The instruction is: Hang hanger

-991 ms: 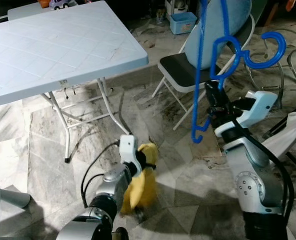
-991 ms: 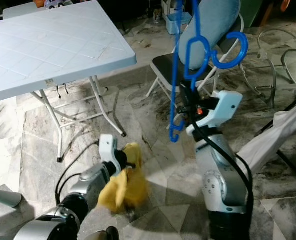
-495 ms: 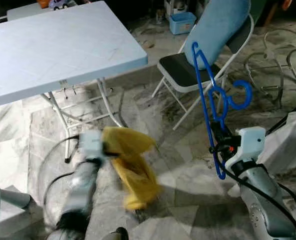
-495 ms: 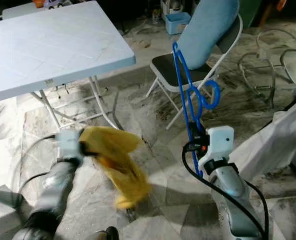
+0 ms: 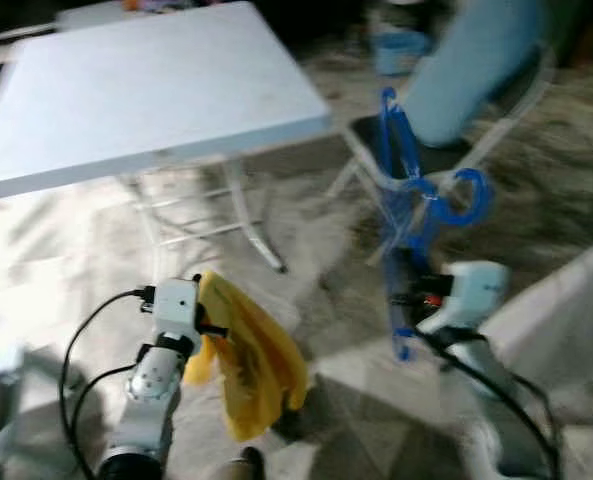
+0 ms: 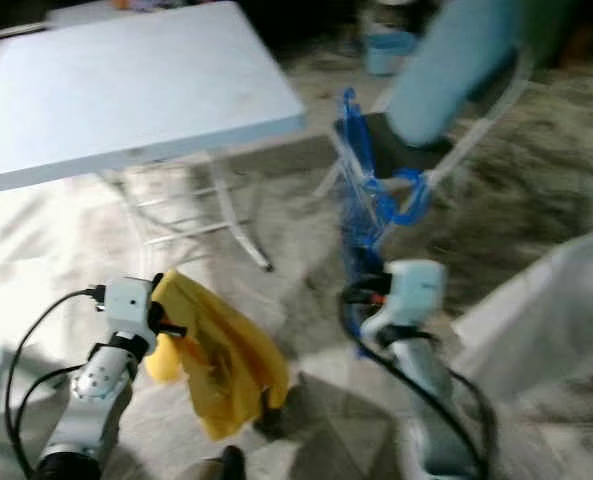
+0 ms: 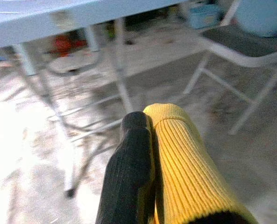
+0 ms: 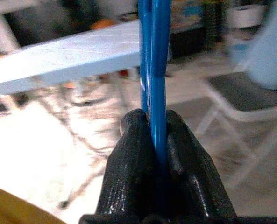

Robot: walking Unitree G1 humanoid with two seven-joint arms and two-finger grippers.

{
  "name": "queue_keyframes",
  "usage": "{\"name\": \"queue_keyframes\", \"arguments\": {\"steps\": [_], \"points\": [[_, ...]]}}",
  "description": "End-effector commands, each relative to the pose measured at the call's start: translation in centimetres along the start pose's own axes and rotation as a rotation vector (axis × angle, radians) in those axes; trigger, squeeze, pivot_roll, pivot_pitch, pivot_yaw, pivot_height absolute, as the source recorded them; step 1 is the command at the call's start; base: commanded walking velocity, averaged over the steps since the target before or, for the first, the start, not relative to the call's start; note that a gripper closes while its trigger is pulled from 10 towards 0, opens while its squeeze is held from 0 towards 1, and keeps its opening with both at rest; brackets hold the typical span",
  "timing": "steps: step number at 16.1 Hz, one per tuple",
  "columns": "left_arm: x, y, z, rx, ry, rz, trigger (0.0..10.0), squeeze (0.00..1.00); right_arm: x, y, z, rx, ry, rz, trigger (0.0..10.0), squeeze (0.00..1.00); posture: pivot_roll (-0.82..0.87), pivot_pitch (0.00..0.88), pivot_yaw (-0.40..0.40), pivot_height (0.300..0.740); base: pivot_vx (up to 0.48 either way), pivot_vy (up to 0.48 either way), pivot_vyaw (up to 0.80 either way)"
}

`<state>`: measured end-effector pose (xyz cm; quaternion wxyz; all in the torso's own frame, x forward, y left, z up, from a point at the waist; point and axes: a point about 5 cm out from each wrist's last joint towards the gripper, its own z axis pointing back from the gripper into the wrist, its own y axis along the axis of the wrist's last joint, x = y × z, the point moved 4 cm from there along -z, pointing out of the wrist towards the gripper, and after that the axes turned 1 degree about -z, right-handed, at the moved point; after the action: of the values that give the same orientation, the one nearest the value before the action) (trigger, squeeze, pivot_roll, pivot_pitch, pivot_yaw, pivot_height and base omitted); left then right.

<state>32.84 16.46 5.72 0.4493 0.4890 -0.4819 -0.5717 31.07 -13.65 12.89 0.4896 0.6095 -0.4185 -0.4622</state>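
A blue plastic hanger (image 5: 408, 205) stands upright in my right gripper (image 8: 150, 122), which is shut on its lower bar; its hook (image 5: 464, 196) points right. In the right wrist view the two black fingers (image 8: 129, 158) pinch the blue bar (image 8: 153, 56). My left gripper (image 7: 145, 122) is shut on a yellow knitted garment (image 5: 246, 355) that hangs down from it over the floor. The left arm (image 5: 151, 385) is low on the left, the right arm (image 5: 466, 305) on the right. The picture is blurred.
A white folding table (image 5: 146, 95) stands ahead on the left with metal legs (image 5: 251, 215). A folding chair (image 5: 476, 110) with a light blue cloth over its back stands behind the hanger. White fabric (image 5: 561, 320) lies at the right. Marble floor (image 5: 66, 260) around.
The camera has swung, shifting the whole scene right and blurring it. My left arm has moved left and a little up with the yellow garment. The right gripper still holds the hanger upright.
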Motion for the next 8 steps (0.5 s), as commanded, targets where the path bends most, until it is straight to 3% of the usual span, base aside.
{"name": "queue_keyframes", "arguments": {"steps": [1, 4, 8], "points": [[-0.1, 1.3, -0.4, 0.043, 0.004, -0.015, 10.0, 0.00, 0.5, 0.0, 0.0, 0.005, -0.020, -0.002, 10.0, 0.00, -0.07, 0.100, 0.073, 0.740, 0.000, 0.000, 0.79], [0.2, 1.4, -0.4, 0.040, -0.020, 0.004, 10.0, 0.00, 0.2, -0.1, -0.3, 0.018, -0.023, -0.034, 10.0, 0.00, -0.06, 0.088, 0.077, 0.740, 0.000, 0.000, 0.78], [1.0, 2.2, -0.7, 0.065, -0.059, 0.030, 10.0, 0.00, 0.1, -0.6, -0.6, 0.016, -0.030, -0.057, 10.0, 0.00, -0.05, 0.060, 0.069, 0.740, 0.000, 0.000, 0.00]]}}
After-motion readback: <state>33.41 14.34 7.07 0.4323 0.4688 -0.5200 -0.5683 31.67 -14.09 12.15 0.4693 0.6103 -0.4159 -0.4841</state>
